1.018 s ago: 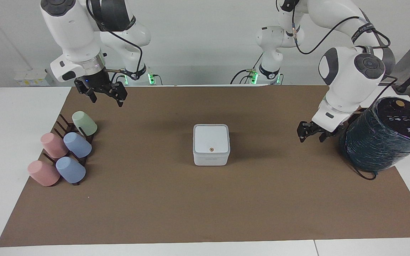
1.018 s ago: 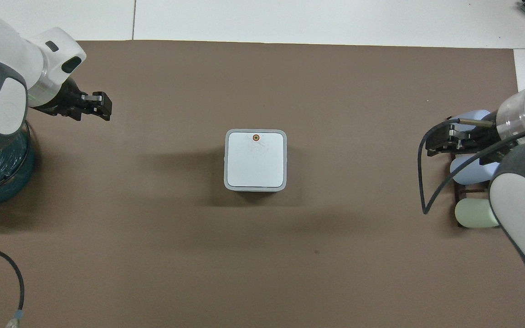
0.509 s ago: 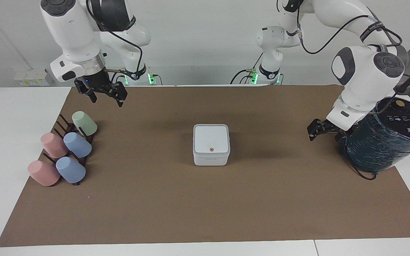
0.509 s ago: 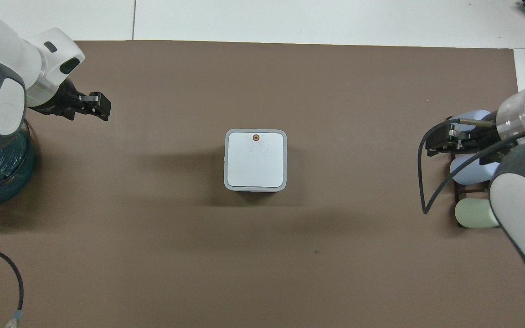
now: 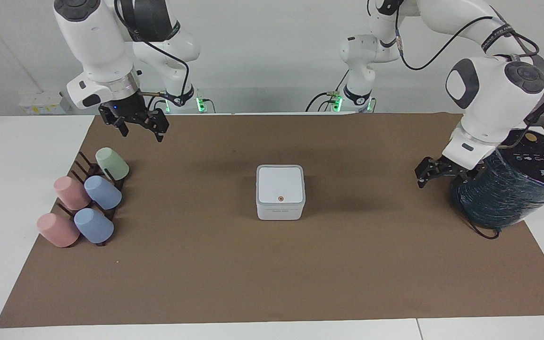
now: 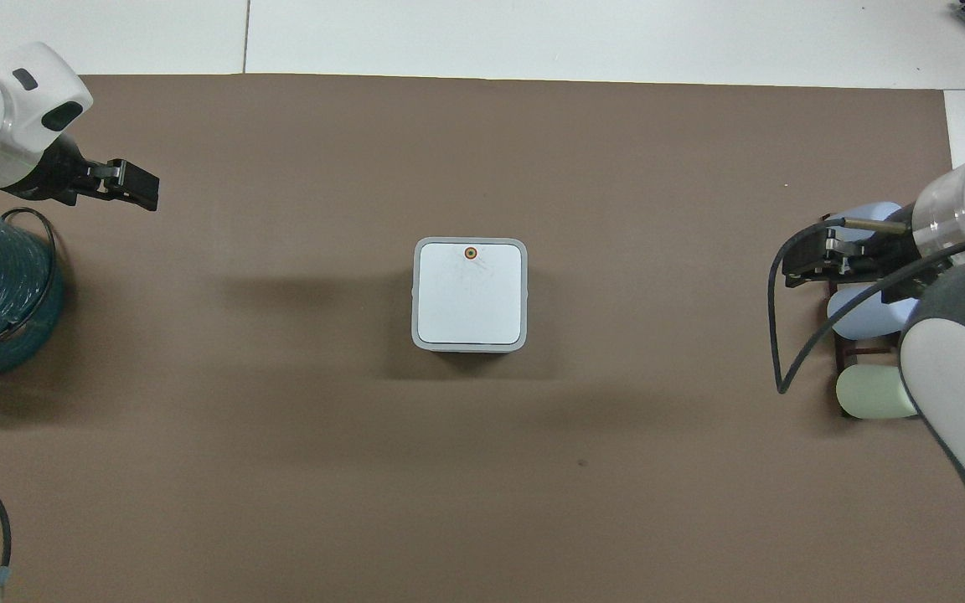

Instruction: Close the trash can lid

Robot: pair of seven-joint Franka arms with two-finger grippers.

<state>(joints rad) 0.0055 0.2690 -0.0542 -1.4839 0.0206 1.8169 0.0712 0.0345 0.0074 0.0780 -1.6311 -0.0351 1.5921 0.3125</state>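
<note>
Facing view: the lid [image 5: 280,185] lies flat on the trash can [image 5: 280,211] at mid-mat, so I judge it closed. My left gripper [image 5: 426,174], jaws apart and empty, hangs beside the teal cylinder [image 5: 508,189]. My right gripper [image 5: 140,126] waits above the cup rack [image 5: 93,186]; its jaws are open.

White lid [image 5: 280,184] — orange dot
</note>
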